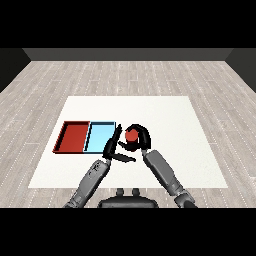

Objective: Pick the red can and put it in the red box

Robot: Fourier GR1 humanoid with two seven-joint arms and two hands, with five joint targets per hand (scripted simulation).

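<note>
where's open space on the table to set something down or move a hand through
The white table is bare along its far edge and across its right half. Both the red tray and the light blue tray look empty. It is crowded just right of the blue tray: the left hand stands with straight fingers there, and the right hand curls round the red can.

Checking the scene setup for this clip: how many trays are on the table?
2. The red tray lies at the left; the light blue tray lies right beside it, just left of the left hand. None seems hidden.
</note>
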